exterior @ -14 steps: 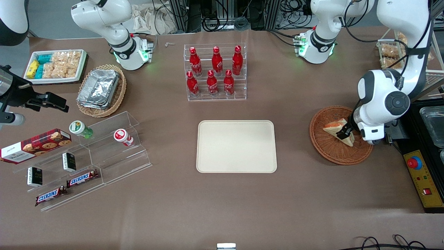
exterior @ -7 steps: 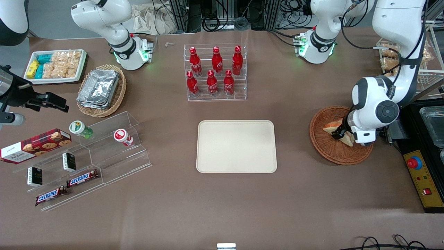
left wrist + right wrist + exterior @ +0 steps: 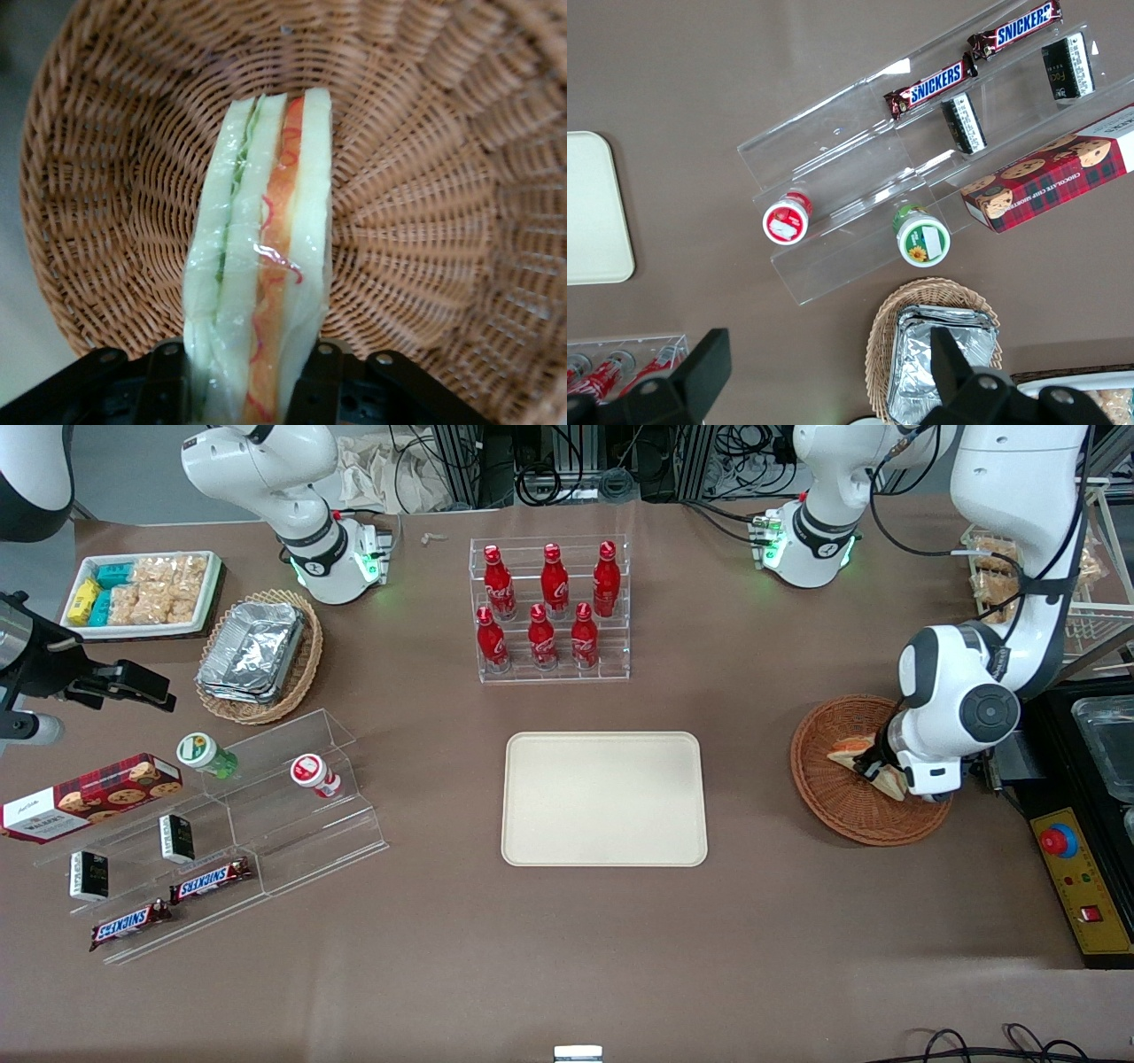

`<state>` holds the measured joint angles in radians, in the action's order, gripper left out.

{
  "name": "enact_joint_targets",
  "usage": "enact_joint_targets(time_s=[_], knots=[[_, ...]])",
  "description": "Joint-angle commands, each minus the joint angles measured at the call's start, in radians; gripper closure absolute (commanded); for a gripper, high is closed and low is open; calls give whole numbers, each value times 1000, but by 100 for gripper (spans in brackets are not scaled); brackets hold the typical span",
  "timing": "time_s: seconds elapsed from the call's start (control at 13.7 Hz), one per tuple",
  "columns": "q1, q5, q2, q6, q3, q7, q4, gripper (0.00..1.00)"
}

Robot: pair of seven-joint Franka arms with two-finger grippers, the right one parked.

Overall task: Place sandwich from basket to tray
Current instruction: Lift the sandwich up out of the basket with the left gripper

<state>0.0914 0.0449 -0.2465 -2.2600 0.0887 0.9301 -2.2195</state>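
while my two-finger gripper (image 3: 244, 372) sits low inside the round reddish-brown woven wicker basket (image 3: 833, 808), its black fingers (image 3: 168, 376) have come in against both flat faces of the small triangular wedge of plastic-wrapped white-bread sandwich (image 3: 259, 266), orange-red and green filling showing along its cut edge. a second ago i was a little nearer the front camera and farther toward my own end of the table, with more of the wedge showing; since then my wrist has slid over it, so in the front view only the two ends of the sandwich (image 3: 843, 751) peek out on either side of my gripper (image 3: 873, 766). i judge the grasp is made or all but made, and what remains is the lift and the carry toward the table's middle. the sandwich is not yet out of the basket, standing on edge on the weave

the flat cream-beige rectangular tray (image 3: 604, 798) lies well apart, toward the parked arm's end from the basket, with nothing on it

by count: one sandwich, one brown basket, one beige tray. elsewhere, six red bottles (image 3: 545, 607) in a clear rack, two snickers bars (image 3: 168, 902), two small capped bottles (image 3: 257, 765) on clear steps, one tan oval wicker basket of foil containers (image 3: 259, 655)
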Motion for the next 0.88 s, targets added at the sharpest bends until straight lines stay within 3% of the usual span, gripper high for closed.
enact_joint_targets(time_s=[0.0,0.37,0.8], knots=[[5,6,94,161,-44,19,68,100],[5,4,92,440,-179,16,316,100],[8,-48,92,579,-320,-243,478,100]])
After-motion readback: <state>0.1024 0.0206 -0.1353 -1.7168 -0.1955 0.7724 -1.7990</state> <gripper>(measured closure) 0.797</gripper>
